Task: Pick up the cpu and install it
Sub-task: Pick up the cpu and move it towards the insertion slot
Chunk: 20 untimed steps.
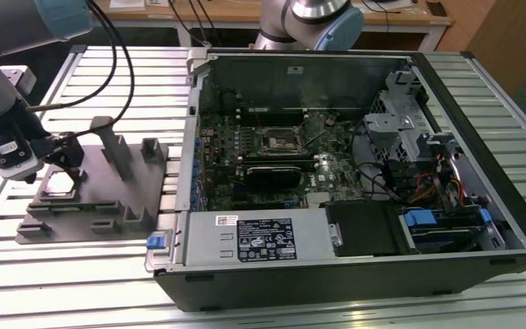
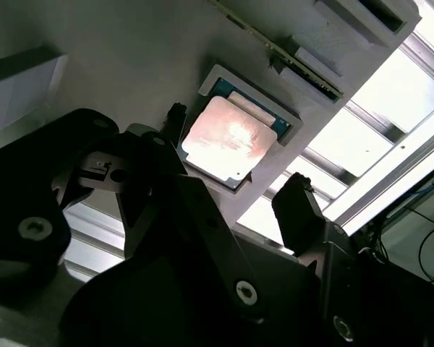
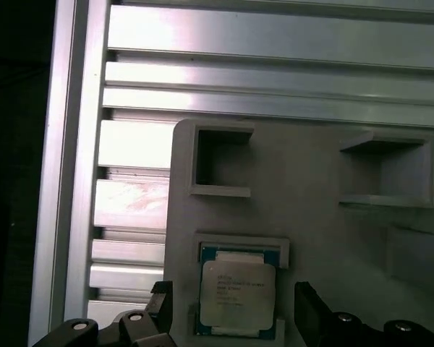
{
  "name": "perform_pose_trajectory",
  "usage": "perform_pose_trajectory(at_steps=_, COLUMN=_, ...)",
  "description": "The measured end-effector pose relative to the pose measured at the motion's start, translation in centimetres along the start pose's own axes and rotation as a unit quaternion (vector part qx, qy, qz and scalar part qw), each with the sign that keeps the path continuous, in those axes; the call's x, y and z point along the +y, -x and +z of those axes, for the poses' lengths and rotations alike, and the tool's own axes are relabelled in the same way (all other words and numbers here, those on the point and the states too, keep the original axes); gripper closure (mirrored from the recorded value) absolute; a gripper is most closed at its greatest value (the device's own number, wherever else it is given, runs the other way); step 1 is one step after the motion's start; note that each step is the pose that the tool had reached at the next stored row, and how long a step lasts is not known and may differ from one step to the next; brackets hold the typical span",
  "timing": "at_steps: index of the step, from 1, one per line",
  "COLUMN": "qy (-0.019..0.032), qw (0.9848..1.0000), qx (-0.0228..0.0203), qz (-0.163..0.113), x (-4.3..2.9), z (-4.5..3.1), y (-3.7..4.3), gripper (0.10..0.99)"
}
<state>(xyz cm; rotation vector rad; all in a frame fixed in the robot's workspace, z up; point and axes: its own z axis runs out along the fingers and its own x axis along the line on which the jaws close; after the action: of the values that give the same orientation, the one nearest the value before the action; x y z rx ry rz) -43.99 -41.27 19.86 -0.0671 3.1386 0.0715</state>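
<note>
My gripper [image 1: 60, 163]: spread open, holding nothing, low over the grey tray [image 3: 318, 246] at the exterior view's left.
Cpu [image 3: 237, 295]: flat in its tray pocket, between my fingers [image 2: 298, 211], apart from both.
Computer [image 1: 355, 288]: open, at the tray's right.

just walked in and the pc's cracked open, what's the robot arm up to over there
The arm is working over the grey tray beside the open computer case. Its gripper is open, with one finger on each side of the cpu and a gap on both sides. The cpu lies flat in its tray pocket, not yet picked up.
</note>
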Motion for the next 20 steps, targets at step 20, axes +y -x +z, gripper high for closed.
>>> perform_pose_trajectory(at_steps=20, qy=-0.0009, qw=1.0000, qx=0.0000, qz=0.000, x=-0.06, z=1.30, y=0.21, gripper=0.404)
